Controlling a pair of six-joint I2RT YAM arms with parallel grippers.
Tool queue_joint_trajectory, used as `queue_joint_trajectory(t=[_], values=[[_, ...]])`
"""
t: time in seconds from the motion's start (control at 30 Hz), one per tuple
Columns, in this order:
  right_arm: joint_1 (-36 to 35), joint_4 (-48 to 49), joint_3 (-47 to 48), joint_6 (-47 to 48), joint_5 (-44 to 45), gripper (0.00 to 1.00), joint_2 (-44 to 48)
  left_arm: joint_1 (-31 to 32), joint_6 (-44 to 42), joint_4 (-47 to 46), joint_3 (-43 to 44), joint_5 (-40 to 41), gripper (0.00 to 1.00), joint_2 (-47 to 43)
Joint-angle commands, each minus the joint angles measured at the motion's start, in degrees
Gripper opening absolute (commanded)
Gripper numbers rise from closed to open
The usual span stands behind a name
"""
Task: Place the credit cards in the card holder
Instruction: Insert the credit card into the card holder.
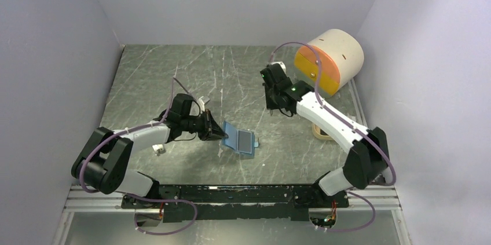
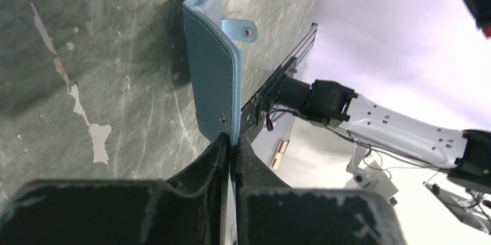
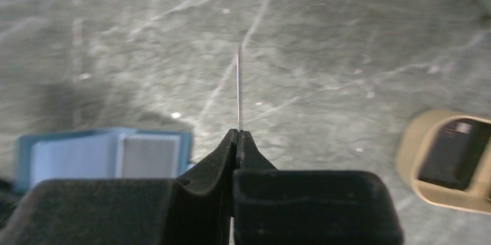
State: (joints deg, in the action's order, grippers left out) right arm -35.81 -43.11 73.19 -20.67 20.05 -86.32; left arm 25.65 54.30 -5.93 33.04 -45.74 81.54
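Left gripper (image 2: 233,139) is pinching the holder (image 2: 213,77) by its edge; right gripper (image 3: 238,136) is clamping a card (image 3: 238,86) edge-on.

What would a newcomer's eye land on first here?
The open blue card holder at mid-table, with one cover pinched by the left hand. Farther back and to the right, the right hand is shut on a thin card, seen edge-on. At the far right stands a cream drum with an orange face.
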Motion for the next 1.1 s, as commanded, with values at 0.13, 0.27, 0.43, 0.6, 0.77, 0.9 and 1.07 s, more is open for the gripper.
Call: queue_joint_trajectory(t=[0.13, 0.27, 0.43, 0.6, 0.77, 0.9, 1.07], values=[[-0.05, 20.14, -10.98, -6.18, -22.19, 0.0, 9.16, 2.03, 8.58, -9.5, -2.78, 6.17, 0.09, 1.97], [-0.13, 29.72, -18.4, -11.91, -32.28, 0.0, 10.16, 3.56, 7.27, -5.91, -2.38, 9.79, 0.09, 3.86], [-1.32, 40.28, -26.1, -17.89, -36.95, 0.0, 8.8, 5.73, 4.29, 0.31, -0.9, 14.18, 0.12, 5.29], [-3.1, 45.72, -30.28, -20.75, -37.29, 0.0, 7.32, 6.3, 0.92, 7.41, 0.3, 18.47, 0.15, 5.8], [-3.22, 49.05, -34.51, -20.68, -36.29, 0.0, 7.83, 6.32, -0.31, 10.15, -0.19, 20.16, 0.16, 5.57], [-3.61, 49.34, -36.53, -20.32, -35.97, 0.0, 8.05, 6.31, -0.6, 10.61, -1.65, 21.21, 0.15, 4.69], [-3.8, 49.79, -40.0, -21.1, -33.51, 0.0, 10.16, 6.33, -0.77, 9.84, -3.24, 21.15, 0.15, 4.21]])
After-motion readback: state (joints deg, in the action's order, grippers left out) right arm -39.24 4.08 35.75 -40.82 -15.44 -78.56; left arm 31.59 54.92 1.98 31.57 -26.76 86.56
